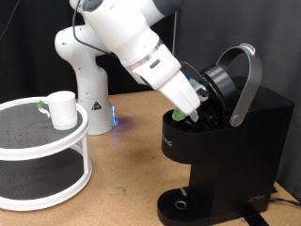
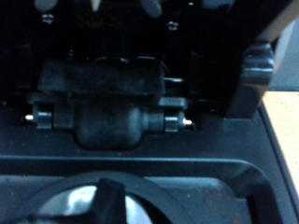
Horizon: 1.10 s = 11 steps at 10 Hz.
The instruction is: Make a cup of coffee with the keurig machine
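Observation:
The keurig machine [image 1: 235,132] stands at the exterior view's right, black, with its grey arched lid handle [image 1: 246,80] raised and the brew head open. My gripper [image 1: 191,106] reaches down into the open head. A small dark pod with a green top [image 1: 179,115] sits right at the fingertips, at the rim of the pod chamber; I cannot tell if it is between the fingers. The wrist view shows mostly the machine's dark inner parts [image 2: 117,117] close up. The white cup [image 1: 62,109] stands on the top shelf of a white rack [image 1: 28,146] at the exterior view's left, apart from the gripper.
The rack is round with two tiers and stands on the brown tabletop [image 1: 122,179]. The arm's white base [image 1: 87,89] stands behind it, with a blue light beside it. The machine's round drip base [image 1: 181,202] holds nothing. A black curtain fills the background.

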Available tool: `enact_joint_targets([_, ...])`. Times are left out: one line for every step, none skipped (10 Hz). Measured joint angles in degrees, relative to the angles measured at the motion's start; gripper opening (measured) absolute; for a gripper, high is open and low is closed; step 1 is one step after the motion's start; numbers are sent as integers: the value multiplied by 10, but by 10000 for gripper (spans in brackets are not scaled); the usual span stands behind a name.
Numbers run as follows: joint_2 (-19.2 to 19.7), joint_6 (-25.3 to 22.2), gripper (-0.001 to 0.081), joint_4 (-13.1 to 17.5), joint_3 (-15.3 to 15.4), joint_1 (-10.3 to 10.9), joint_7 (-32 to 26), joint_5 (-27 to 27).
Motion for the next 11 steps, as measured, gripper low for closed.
enact_joint_targets([1, 1, 466, 1, 2, 0, 0, 0])
enact_joint_targets([2, 1, 466, 1, 2, 0, 0, 0])
enact_joint_targets([3, 1, 466, 2, 3, 0, 1, 0])
enact_joint_targets([4, 1, 466, 2, 3, 0, 1, 0])
enact_joint_targets([4, 0, 466, 3, 4, 0, 1, 0])
enact_joint_targets([5, 0, 466, 4, 7, 0, 4, 0])
enact_joint_targets([6, -1, 466, 6, 8, 0, 12, -5])
enact_joint_targets([7, -5, 466, 9, 9, 0, 23, -12])
enact_joint_targets([8, -11, 466, 14, 11, 0, 33, -20])
enact_joint_targets([10, -15, 466, 20, 12, 0, 41, -28])
enact_joint_targets([13, -18, 466, 23, 12, 0, 46, -34])
